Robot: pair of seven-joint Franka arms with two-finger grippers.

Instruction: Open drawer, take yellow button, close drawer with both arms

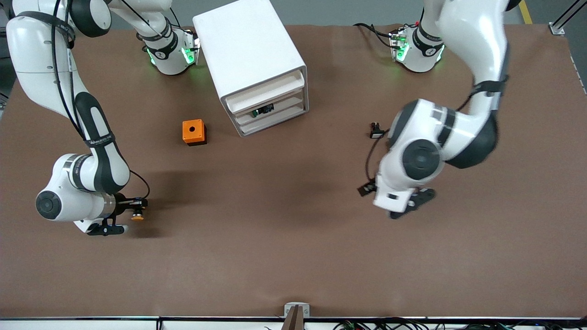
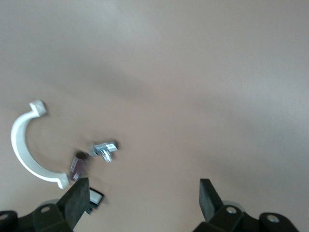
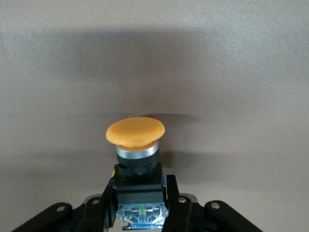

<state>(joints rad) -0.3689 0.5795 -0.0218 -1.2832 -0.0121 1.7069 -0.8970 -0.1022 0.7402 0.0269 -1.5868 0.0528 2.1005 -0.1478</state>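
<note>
My right gripper (image 1: 130,213) is shut on the black-and-blue body of the button (image 1: 137,216), low over the table at the right arm's end. In the right wrist view the button's round orange cap (image 3: 135,131) points away from the gripper (image 3: 140,193). My left gripper (image 1: 409,203) is open and empty over the table at the left arm's end; the left wrist view shows its fingers wide apart (image 2: 143,191). The white cabinet (image 1: 250,50) stands between the arm bases. Its top drawer (image 1: 268,93) sits about flush with the cabinet's front.
An orange cube with a hole (image 1: 194,132) lies beside the cabinet toward the right arm's end. A small black white-faced part (image 1: 377,133) lies by the left arm. The left wrist view shows it (image 2: 94,197) with a white half-ring clamp (image 2: 24,145) and a small metal part (image 2: 105,149).
</note>
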